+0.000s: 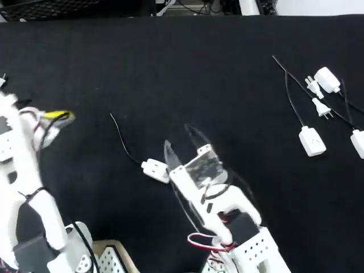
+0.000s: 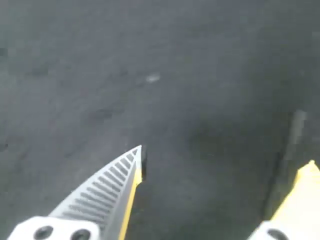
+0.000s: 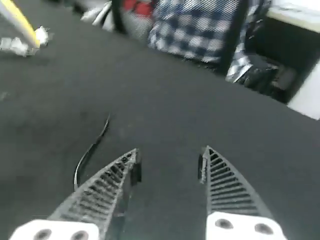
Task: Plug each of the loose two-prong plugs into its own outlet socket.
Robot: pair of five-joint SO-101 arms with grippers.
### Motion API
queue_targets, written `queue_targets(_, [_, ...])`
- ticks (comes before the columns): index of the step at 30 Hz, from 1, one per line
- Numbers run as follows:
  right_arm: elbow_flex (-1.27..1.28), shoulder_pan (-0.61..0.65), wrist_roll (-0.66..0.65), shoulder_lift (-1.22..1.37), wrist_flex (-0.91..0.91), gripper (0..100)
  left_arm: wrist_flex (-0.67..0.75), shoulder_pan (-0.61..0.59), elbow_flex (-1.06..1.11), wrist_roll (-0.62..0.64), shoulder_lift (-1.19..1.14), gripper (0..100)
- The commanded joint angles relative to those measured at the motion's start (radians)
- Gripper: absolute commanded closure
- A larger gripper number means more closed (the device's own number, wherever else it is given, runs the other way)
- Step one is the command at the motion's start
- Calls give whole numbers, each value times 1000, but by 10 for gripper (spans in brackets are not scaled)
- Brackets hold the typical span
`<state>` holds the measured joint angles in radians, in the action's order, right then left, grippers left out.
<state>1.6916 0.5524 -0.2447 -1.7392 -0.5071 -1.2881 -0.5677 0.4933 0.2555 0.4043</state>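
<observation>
A small white outlet block (image 1: 154, 169) on a thin black cable (image 1: 122, 139) lies mid-table, just beside the base of my right gripper (image 1: 178, 139). That gripper is open over bare cloth with nothing in it; its wrist view shows the spread fingers (image 3: 117, 172) around the gap (image 3: 167, 160) and the cable (image 3: 90, 150) ahead. At the far right lie two loose two-prong plugs (image 1: 311, 86) (image 1: 322, 108) and white outlet blocks (image 1: 311, 140) (image 1: 327, 79). My left gripper (image 1: 60, 122), yellow-tipped, is open and empty at the left edge (image 2: 225, 160).
Black cloth (image 1: 199, 74) covers the whole table. Another white block (image 1: 358, 142) sits at the right edge, with thin black cables (image 1: 293, 96) running between the plugs. A tan box (image 1: 111, 256) stands at the front between the arm bases.
</observation>
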Motion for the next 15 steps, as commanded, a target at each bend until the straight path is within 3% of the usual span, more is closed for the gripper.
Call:
queue_targets(1, [-45,83,-55,25,-52,796,78,-137,108,5,35,553])
queue_targets(8, [-162,207,-64,85,-169,793,236,-249,360,-35,35,553])
queue_targets(15, [-130,301,-61,236,-155,793,324,-268,470,-43,35,553])
